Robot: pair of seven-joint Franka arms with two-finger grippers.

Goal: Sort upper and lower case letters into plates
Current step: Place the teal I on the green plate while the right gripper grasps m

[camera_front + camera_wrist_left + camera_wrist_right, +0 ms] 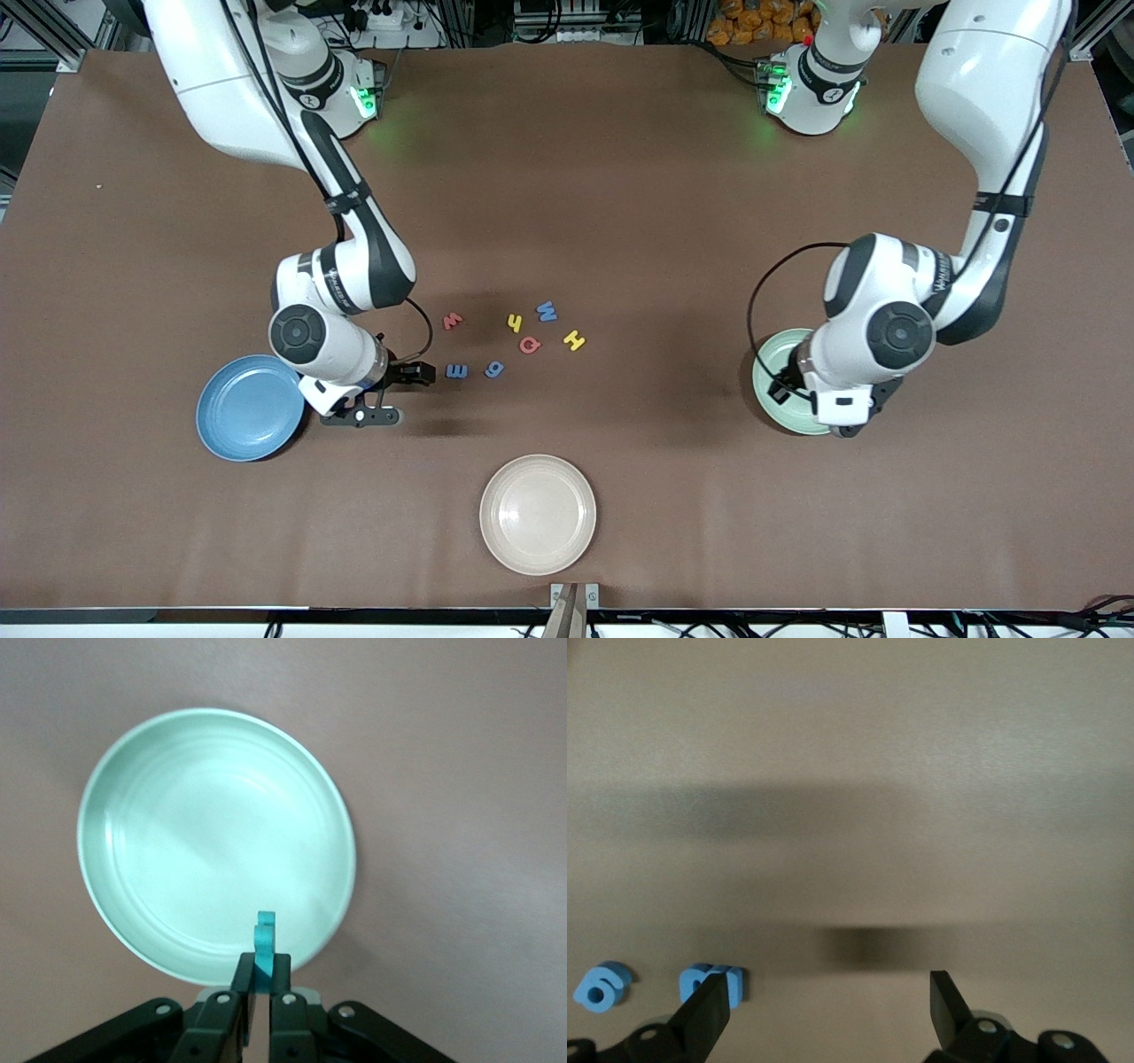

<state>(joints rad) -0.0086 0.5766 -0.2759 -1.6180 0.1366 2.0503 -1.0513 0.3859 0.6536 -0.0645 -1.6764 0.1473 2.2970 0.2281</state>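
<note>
My left gripper (263, 962) hangs over the rim of the pale mint green plate (213, 842), shut on a small teal letter (265, 939) that stands on edge between its jaws. That plate (772, 368) lies at the left arm's end of the table. My right gripper (395, 393) is open and empty, low between the blue plate (249, 408) and a blue letter E (456, 370). In the right wrist view, the E (722, 981) shows beside one fingertip (709, 1014). Several more letters lie mid-table: blue (493, 369), red (453, 321), red (530, 345), yellow (515, 322), blue (547, 311), yellow (574, 339).
A cream-white plate (538, 513) sits near the table's front edge, nearer the front camera than the letters. Bare brown tabletop (620, 177) stretches between the letters and the arm bases.
</note>
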